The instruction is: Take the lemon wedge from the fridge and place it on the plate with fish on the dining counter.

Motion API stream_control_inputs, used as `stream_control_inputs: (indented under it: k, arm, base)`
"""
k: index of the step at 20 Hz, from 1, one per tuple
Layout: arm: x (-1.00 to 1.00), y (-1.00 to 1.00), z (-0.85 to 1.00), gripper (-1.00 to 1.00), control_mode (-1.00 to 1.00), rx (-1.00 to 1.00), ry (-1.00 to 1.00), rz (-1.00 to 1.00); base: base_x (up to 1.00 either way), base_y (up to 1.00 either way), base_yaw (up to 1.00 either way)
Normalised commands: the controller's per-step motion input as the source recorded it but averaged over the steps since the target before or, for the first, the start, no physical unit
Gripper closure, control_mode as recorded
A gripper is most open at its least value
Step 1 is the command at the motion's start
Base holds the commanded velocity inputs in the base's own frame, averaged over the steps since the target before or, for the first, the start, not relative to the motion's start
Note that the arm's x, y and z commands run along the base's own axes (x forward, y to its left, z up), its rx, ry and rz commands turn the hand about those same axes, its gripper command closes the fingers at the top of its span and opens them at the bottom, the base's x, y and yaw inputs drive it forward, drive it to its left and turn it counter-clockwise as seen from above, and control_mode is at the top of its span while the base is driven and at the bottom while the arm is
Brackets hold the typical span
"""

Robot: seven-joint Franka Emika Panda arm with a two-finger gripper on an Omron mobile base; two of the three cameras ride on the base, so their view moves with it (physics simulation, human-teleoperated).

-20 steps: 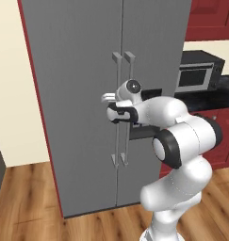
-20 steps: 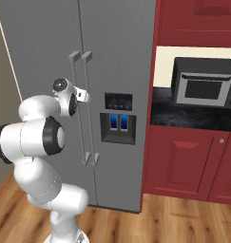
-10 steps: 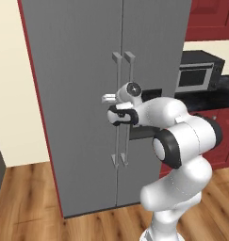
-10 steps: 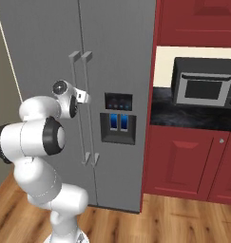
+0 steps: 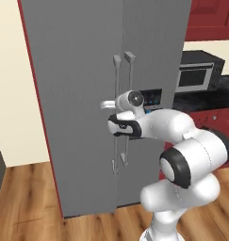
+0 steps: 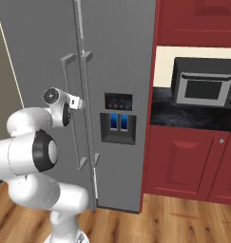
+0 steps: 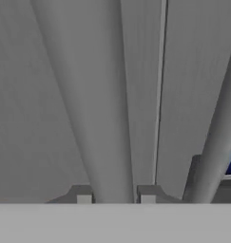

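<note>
The task is at its very start. The fridge (image 5: pixel 87 94) fills the middle of the left base view with the left door only slightly ajar and the right door shut, so the lemon wedge cannot be seen; I judge it to be inside still. The plate with fish and the dining table are yet to come.

The tool (image 7: pixel 115 198) is closed on the left door handle (image 7: pixel 95 118): in the hand view the grey bar runs up from bottom centre with one fingertip (image 7: pixel 83 198) pressed at each side of it. In the left base view the tool (image 5: pixel 115 126) sits at mid-height of the pair of handles, centre frame.

What is left, as I read it: pull the door open, find and take the wedge, drive to the table, set it on the plate.

Around: the right door handle (image 7: pixel 216 137) stands just beside, the dispenser panel (image 6: pixel 118 122) with blue light lies centre of the right base view, and a grey oven (image 6: pixel 202 88) sits on the black-topped red cabinets (image 6: pixel 183 161) at right. Nothing stands in the door's way, but the arm itself is close to the front.
</note>
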Motion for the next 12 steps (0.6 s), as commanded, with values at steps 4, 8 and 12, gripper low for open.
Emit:
stream_control_inputs:
  k: [4,8,12]
  arm:
    - [-0.72,0.70,0.39,1.00,-1.00,0.00,-0.05,0.01]
    - [-0.59,0.95,0.74,1.00,-1.00,0.00,0.01,0.00]
    - [-0.63,1.00,0.83,1.00,-1.00,0.00,0.05,0.00]
  base:
    - [0.00,0.00,0.00]
    - [0.00,0.00,0.00]
    - [0.00,0.00,0.00]
